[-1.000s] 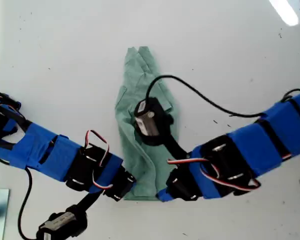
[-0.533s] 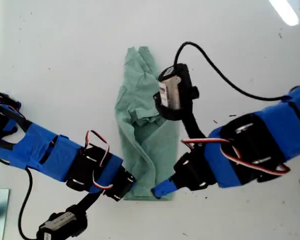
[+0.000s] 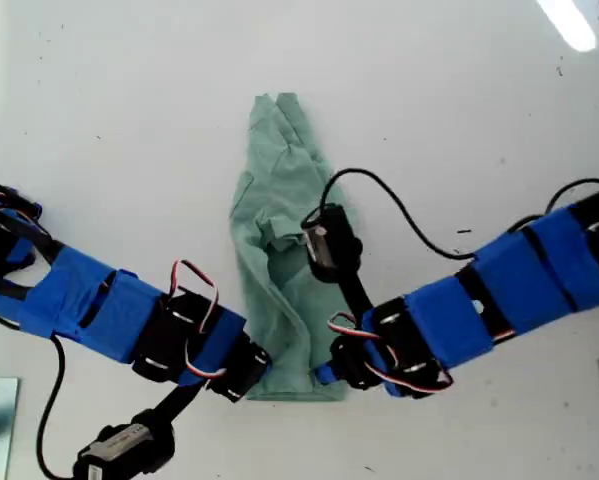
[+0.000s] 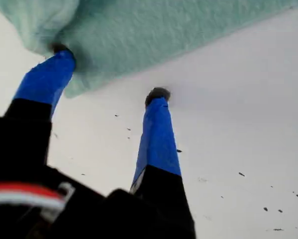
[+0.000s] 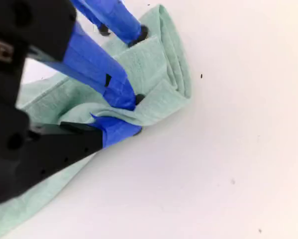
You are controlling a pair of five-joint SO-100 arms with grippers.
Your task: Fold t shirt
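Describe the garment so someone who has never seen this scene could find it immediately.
Look to the middle of the white table, between the two blue-taped arms. The t shirt lies there folded into a narrow strip. It is the only pale sage-green cloth in view.

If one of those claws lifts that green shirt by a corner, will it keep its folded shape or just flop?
Probably flop. The t shirt lies in soft rumpled folds, so it looks limp, not stiff. Lifted where my second gripper pinches its corner, the rest would likely hang and unfold. Pushed, it would probably bunch up, as its wrinkled middle suggests.
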